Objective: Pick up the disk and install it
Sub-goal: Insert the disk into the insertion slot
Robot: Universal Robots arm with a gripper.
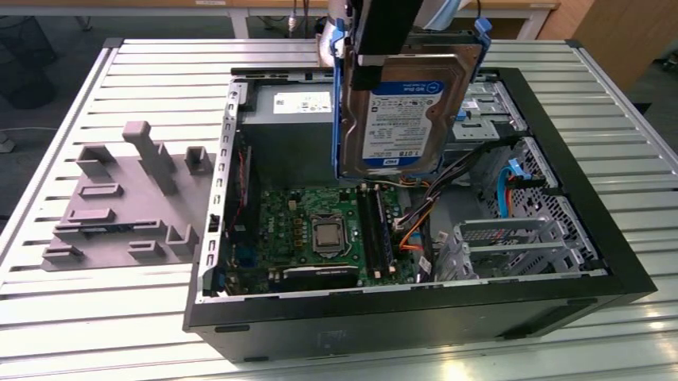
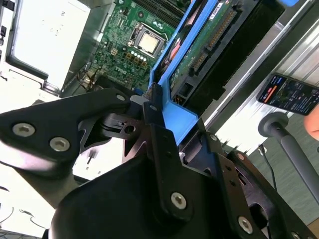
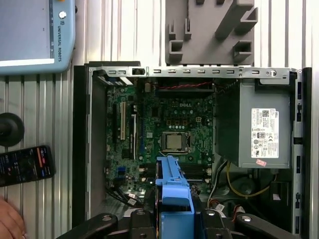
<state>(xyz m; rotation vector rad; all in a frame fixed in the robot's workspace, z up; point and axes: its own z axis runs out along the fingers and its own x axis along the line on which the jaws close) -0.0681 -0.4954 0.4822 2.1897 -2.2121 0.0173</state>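
The disk is a silver-grey hard drive with a blue-and-white label and blue side rails. It hangs on edge above the open computer case, over the motherboard. My gripper is shut on its upper end from above. In the second wrist view the black fingers clamp the blue rail, and the disk stretches away toward the board. In the first wrist view the blue-railed disk sticks out edge-on from the gripper.
A big grey metal box fills the case's far end. A metal drive cage and loose orange and blue cables lie on the exterior view's right. A grey fixture plate lies beside the case. A phone, a hand and a pendant are nearby.
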